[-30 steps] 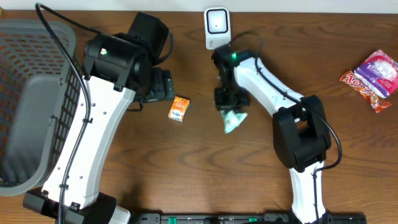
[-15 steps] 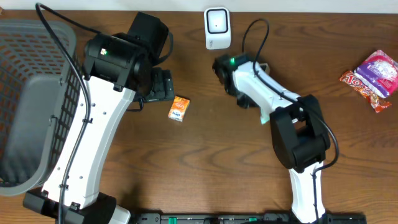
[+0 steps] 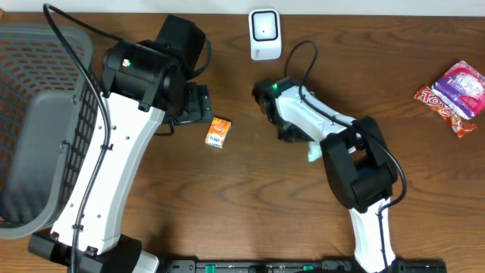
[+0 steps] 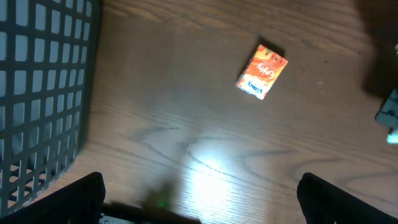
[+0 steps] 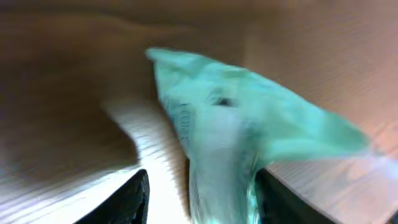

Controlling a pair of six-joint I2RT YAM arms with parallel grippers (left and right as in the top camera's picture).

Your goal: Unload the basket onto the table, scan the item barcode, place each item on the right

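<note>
Bare tabletop (image 3: 250,212) along the front, grey basket (image 3: 42,140) blocking the left, orange carton (image 3: 218,132) mid-table, snack packets (image 3: 453,95) far right

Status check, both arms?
Left gripper open, empty. Right gripper parted around teal packet, view blurred. Scanner unobstructed in overhead view.

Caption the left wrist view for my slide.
Open left gripper over the wood table, orange packet ahead, basket at left.

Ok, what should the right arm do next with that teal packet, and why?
Probably open the right gripper fully and lift away, leaving the teal packet on the table. The packet sits between its fingers, close to the wood, with a gap at one side, well away from the scanner.
</note>
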